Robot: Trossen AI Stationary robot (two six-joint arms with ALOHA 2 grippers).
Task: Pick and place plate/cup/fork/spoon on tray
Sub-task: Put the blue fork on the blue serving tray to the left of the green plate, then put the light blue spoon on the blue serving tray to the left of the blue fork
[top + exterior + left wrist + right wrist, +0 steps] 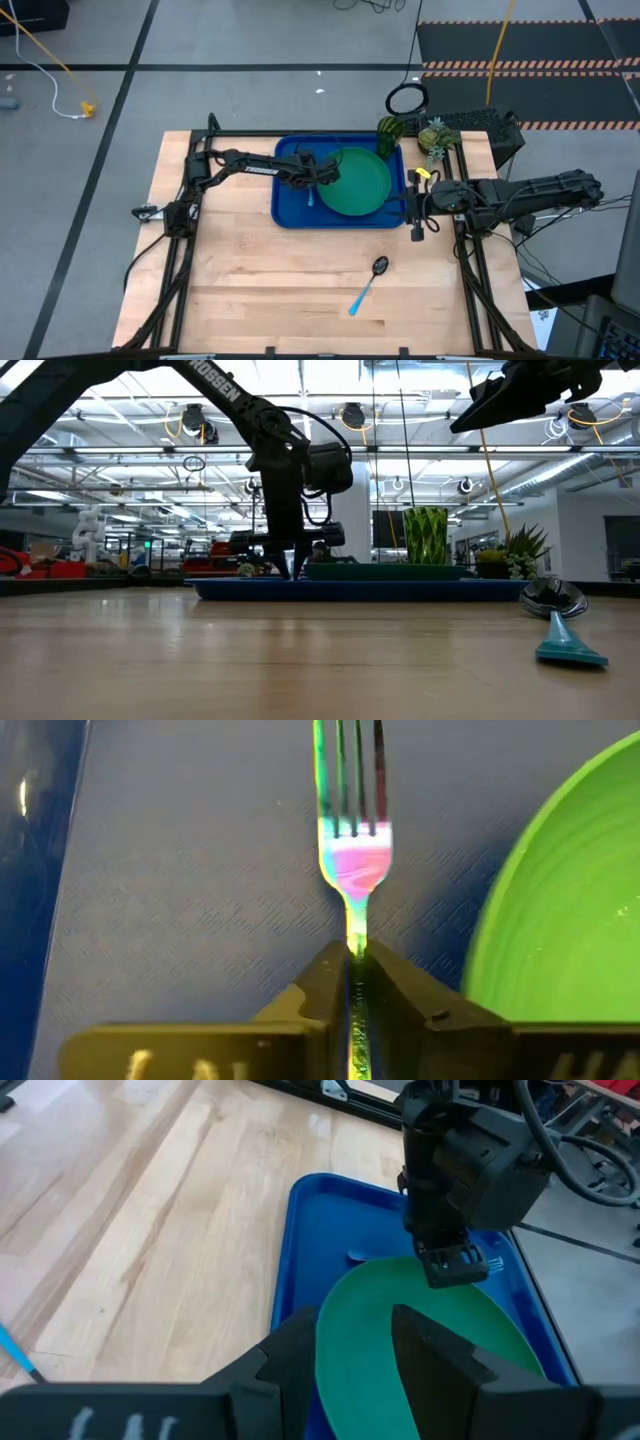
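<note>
The blue tray (pixel 290 210) lies at the table's far middle. The green plate (pixel 357 182) rests flat in its right half. The green cup (pixel 390 135) stands upright at the tray's far right corner. The spoon (pixel 368 283) lies on the bare table near the front, dark bowl toward the far side. My left gripper (pixel 318 176) is low over the tray's left half, shut on the light blue fork (pixel 352 850). My right gripper (pixel 413 210) hovers open and empty above the tray's right rim. My left gripper pinches the fork's handle just behind the neck (pixel 354 928) between its two fingers. The fingers come from above, pointing down, and lie across the fork. The fork is level, tines toward the table's far edge, at the tray's floor beside the plate; whether it touches the floor I cannot tell.
Potted green succulents stand off the tray's far right corner. A black box (pixel 490 130) sits at the table's far right. Bare wood stretches across the table's near half around the spoon.
</note>
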